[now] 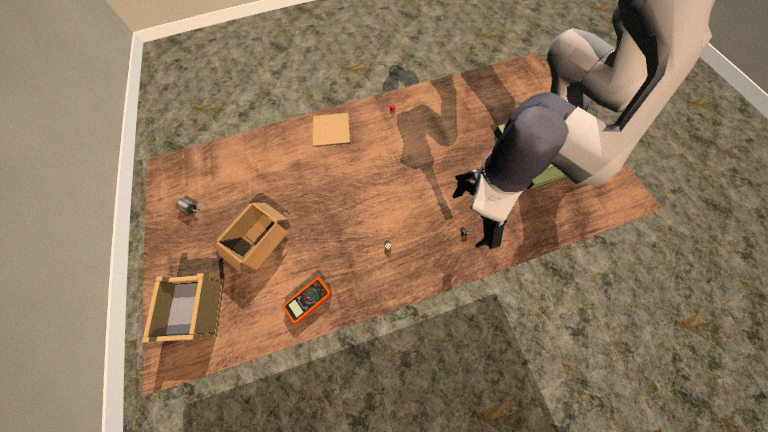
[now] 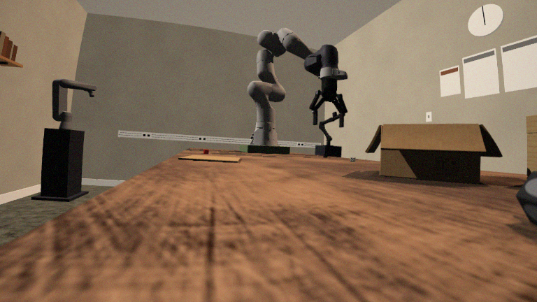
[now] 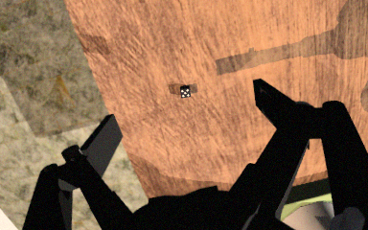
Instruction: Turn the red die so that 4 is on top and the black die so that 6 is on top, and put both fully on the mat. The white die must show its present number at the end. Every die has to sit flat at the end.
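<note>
The black die lies on the wood, with a face of what looks like five white pips up in the wrist view. My gripper is wide open and empty, pointing down well above the black die. The white die lies apart from it; its top number is too small to read. The red die lies near the far edge, off the mat; its number cannot be read. The tan square mat bears no die.
An open cardboard box and a wooden crate stand at the left in the top view. An orange multimeter lies near the front edge. A grey cylindrical object lies further left. The white die lies between the multimeter and the black die.
</note>
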`<state>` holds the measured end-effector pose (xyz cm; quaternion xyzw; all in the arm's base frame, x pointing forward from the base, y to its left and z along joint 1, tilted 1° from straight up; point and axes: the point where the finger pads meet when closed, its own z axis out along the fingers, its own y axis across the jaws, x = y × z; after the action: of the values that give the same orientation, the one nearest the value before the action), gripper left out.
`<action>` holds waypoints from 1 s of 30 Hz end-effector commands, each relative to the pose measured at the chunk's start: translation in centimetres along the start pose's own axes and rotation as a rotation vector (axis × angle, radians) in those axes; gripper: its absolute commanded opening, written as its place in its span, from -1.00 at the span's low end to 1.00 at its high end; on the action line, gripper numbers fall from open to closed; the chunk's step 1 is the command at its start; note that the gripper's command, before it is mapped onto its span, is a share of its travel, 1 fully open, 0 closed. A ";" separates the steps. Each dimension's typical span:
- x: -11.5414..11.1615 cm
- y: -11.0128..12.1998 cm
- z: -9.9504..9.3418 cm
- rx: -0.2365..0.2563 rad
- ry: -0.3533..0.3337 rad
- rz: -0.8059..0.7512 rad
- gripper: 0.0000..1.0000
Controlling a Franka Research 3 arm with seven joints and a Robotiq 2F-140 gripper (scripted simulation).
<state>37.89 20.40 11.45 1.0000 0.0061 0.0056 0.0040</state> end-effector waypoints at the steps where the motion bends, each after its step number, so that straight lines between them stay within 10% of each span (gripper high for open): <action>1: 0.0 0.5 0.0 0.000 -0.010 0.004 1.00; 5: 1.8 2.6 -0.2 0.008 -0.012 0.076 1.00; 14: 8.7 16.0 -0.4 0.036 -0.013 0.447 1.00; 15: 9.7 20.2 -0.3 0.039 -0.012 0.545 1.00; 19: 10.5 27.1 -0.1 0.040 -0.011 0.700 1.00; 22: 10.5 27.2 -0.1 0.039 -0.011 0.701 1.00; 23: 10.4 33.1 0.1 0.036 -0.009 0.827 1.00; 30: 8.2 43.7 0.5 0.021 -0.007 1.050 1.00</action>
<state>47.45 -19.06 11.72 0.8933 -0.4492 0.0074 -0.0123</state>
